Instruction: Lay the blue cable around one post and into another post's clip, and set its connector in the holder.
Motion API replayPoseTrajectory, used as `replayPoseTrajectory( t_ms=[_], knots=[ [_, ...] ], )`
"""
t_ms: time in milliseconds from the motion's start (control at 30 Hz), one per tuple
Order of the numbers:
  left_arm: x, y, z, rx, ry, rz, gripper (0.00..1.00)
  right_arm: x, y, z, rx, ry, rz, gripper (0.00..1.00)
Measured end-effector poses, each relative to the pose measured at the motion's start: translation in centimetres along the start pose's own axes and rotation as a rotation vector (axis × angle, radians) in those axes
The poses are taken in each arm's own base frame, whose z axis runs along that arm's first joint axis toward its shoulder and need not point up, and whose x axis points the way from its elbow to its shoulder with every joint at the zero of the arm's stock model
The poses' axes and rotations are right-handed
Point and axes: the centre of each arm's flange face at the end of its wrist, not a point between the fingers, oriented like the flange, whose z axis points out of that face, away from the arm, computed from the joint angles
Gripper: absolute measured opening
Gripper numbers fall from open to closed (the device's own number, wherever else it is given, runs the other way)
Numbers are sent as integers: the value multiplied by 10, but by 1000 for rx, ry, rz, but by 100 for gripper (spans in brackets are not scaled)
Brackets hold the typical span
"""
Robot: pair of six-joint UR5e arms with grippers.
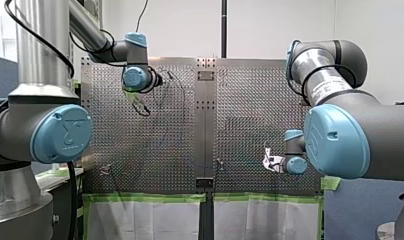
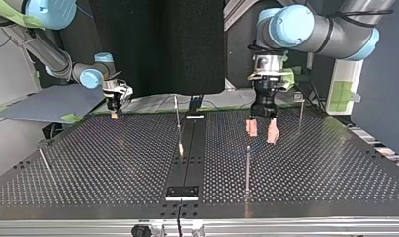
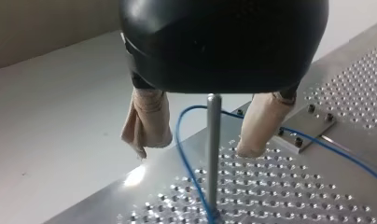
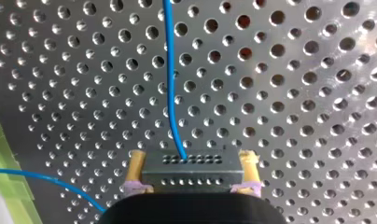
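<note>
Our right gripper (image 4: 193,158) clamps the connector (image 4: 191,175), cable (image 4: 170,84) running straight ahead from it; our left gripper (image 3: 196,149), spread wide and empty, is clear of the post (image 3: 213,140) that the cable bends round.

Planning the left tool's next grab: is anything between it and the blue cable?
Yes. A metal post stands beyond the open left tool's pads, and the blue cable curves round that post.
</note>
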Motion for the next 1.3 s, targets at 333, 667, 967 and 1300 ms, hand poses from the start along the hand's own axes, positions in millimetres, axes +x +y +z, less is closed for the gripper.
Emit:
replayPoseTrajectory(
  t_ms=[333, 667, 967, 1300],
  knots=[
    [-3, 5, 11, -15, -43, -20, 100, 0, 3, 0, -3, 0, -1, 0],
    [1, 10, 37, -15, -46, -23, 100, 0, 5, 0, -5, 0, -2, 0],
    [7, 14, 70, -28, -62, 4, 100, 0, 4, 0, -4, -1, -6, 0],
    [-23, -9, 103, -1, -134, 22, 100, 0, 4, 0, -2, 2, -7, 0]
  ],
)
